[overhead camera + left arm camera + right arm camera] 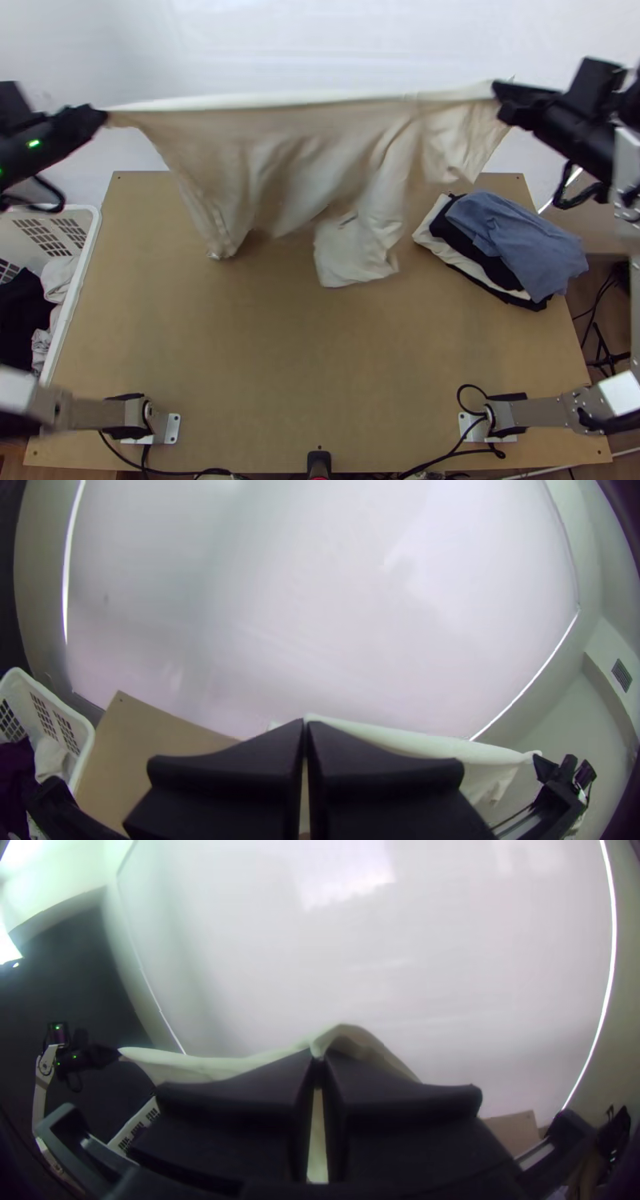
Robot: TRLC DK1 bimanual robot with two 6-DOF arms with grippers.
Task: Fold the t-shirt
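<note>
Above far part of light wooden table (240, 344) | held cream cloth t-shirt (296, 156) by upper edge, clamped in black-fingered left gripper (104, 118) and black-fingered right gripper (500, 102) | let rest hang, probably to straighten it

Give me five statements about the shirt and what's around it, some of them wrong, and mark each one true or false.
1. The shirt is held up by both the left end effector and the right end effector. True.
2. The shirt lies folded in the basket. False: it hangs, not folded, in front of the wall.
3. A pile of clothes sits on the table's right side. True.
4. A red garment tops the pile. False: the top one is blue.
5. The basket holds only dark clothes. False: there are light ones too.
</note>
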